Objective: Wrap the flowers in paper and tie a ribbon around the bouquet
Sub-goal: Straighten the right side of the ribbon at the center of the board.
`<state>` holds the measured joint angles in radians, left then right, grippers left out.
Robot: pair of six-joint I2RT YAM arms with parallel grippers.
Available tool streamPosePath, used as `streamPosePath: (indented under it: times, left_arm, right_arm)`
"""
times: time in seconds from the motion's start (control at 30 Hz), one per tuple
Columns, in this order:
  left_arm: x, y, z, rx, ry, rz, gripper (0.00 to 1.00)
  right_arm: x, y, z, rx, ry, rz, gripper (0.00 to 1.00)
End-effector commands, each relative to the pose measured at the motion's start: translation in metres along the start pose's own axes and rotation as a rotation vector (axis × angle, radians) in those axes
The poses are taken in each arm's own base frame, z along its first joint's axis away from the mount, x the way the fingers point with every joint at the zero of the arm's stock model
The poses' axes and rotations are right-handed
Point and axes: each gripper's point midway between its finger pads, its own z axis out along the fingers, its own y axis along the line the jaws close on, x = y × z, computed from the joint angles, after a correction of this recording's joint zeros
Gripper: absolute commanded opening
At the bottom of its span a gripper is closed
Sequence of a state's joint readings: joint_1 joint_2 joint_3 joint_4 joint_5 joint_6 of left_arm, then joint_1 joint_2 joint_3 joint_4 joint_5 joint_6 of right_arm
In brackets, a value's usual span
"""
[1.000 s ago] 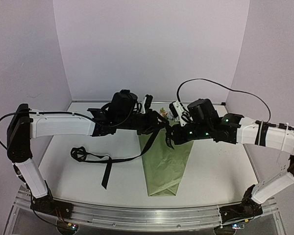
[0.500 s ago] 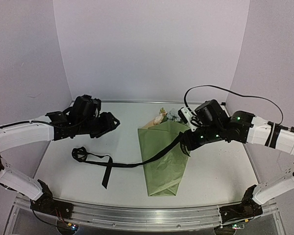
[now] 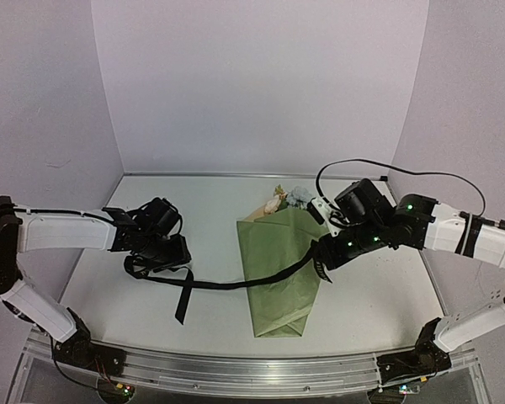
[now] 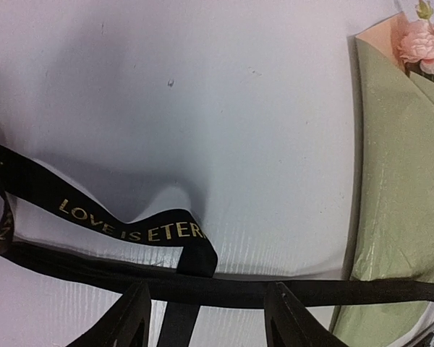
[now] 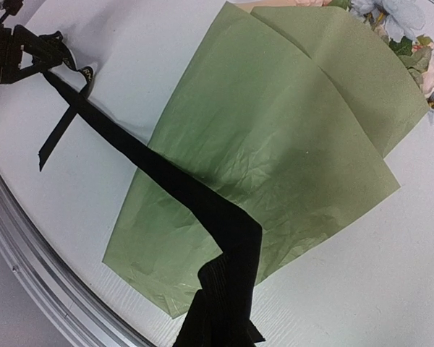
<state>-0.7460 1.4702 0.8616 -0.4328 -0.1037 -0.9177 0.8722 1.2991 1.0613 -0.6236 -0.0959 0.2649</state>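
Currently, at the left, the left gripper (image 4: 207, 303) hangs low over the worktop (image 3: 370, 295) with its jaws apart. One strand of the ribbon (image 3: 227, 285) lies flat just beyond the tips, unclamped. Risk: closing here may catch the neighbouring loose loop as well, or miss the flat strand. Further right, the ribbon crosses over the paper (image 3: 278, 290), which lies as a flattened cone with the flowers (image 3: 293, 197) showing at its far end. The ribbon rests on top, not around, so tension may drag or unfold the paper. The right gripper (image 3: 321, 259) has its jaws clamped on the ribbon; a hard pull may slip it free.
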Motion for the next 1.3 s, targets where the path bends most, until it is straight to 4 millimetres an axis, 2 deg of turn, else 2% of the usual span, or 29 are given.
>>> streamPosePath:
  times: [0.0, 0.1, 0.23, 0.53, 0.6, 0.67, 0.7, 0.77, 0.87, 0.97, 1.07, 1.17, 1.27]
  left_arm:
    - [0.006, -0.012, 0.022, 0.047, 0.031, -0.123, 0.55]
    - [0.009, -0.012, 0.034, 0.057, 0.026, -0.209, 0.54]
    - [0.002, -0.006, 0.046, 0.007, -0.024, -0.288, 0.52]
    - [-0.004, 0.016, 0.067, -0.129, -0.09, -0.374, 0.37]
    - [-0.006, 0.019, 0.07, -0.149, -0.103, -0.378, 0.31]
    - [-0.012, 0.02, 0.071, -0.16, -0.124, -0.379, 0.17]
    - [-0.019, 0.019, 0.069, -0.161, -0.139, -0.377, 0.07]
    - [-0.037, 0.019, 0.062, -0.163, -0.177, -0.369, 0.0]
    - [-0.082, 0.027, 0.03, -0.181, -0.29, -0.366, 0.0]
    - [-0.129, 0.055, -0.023, -0.219, -0.444, -0.404, 0.0]
    - [-0.172, 0.098, -0.092, -0.248, -0.629, -0.473, 0.0]
    - [-0.19, 0.135, -0.147, -0.297, -0.765, -0.517, 0.0]
    - [-0.19, 0.171, -0.185, -0.384, -0.833, -0.567, 0.0]
  right_arm:
    - [0.004, 0.001, -0.007, -0.008, -0.007, 0.0, 0.0]
    - [0.006, 0.0, -0.007, -0.004, -0.008, 0.001, 0.0]
    - [0.009, -0.001, -0.006, -0.004, -0.008, 0.0, 0.0]
    - [0.018, -0.006, -0.009, 0.004, -0.015, -0.008, 0.0]
    - [0.02, -0.008, -0.01, 0.011, -0.021, -0.011, 0.0]
    - [0.022, -0.011, -0.012, 0.024, -0.027, -0.015, 0.0]
    - [0.023, -0.013, -0.013, 0.03, -0.032, -0.017, 0.0]
    - [0.025, -0.019, -0.017, 0.059, -0.044, -0.023, 0.0]
    - [0.03, -0.042, -0.033, 0.176, -0.044, -0.047, 0.0]
    - [0.037, -0.069, -0.053, 0.296, -0.029, -0.065, 0.0]
    - [0.048, -0.098, -0.073, 0.384, -0.002, 0.016, 0.0]
    - [0.06, -0.128, -0.093, 0.492, 0.029, 0.085, 0.0]
    - [0.071, -0.153, -0.117, 0.616, 0.078, 0.1, 0.0]
